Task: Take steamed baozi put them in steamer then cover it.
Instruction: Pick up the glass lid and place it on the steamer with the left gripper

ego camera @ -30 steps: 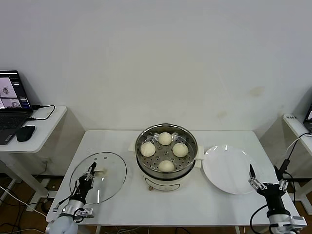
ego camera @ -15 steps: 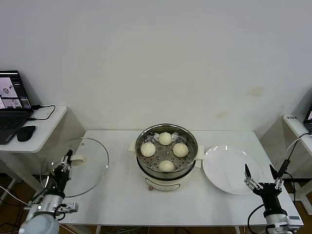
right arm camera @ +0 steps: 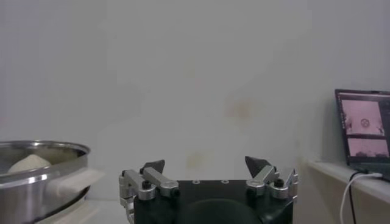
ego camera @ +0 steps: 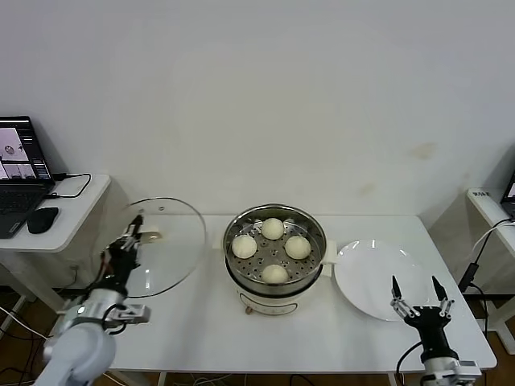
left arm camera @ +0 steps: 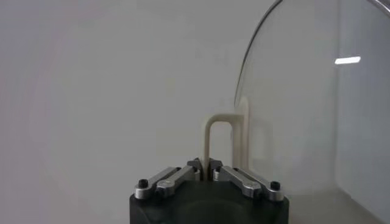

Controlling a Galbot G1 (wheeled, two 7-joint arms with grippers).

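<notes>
The left gripper (ego camera: 133, 235) is clamped on the white handle (left arm camera: 220, 137) of the cover (ego camera: 157, 248), holding it lifted and tilted left of the steamer (ego camera: 275, 251), where 4 baozi (ego camera: 273, 228) already sit. It's rigid glass, probably heavy, slick and breakable, so that handle looks the safest hold. The right gripper (ego camera: 417, 296) waits spread and empty beside the plate (ego camera: 372, 278).

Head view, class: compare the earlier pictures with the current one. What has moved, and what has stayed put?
The left gripper, shut on the cover by its white handle, has lifted it off the table and tilted it up, left of the steamer. The right gripper has shifted a little left and stays open beside the plate. Steamer, four baozi and plate are unchanged.
</notes>
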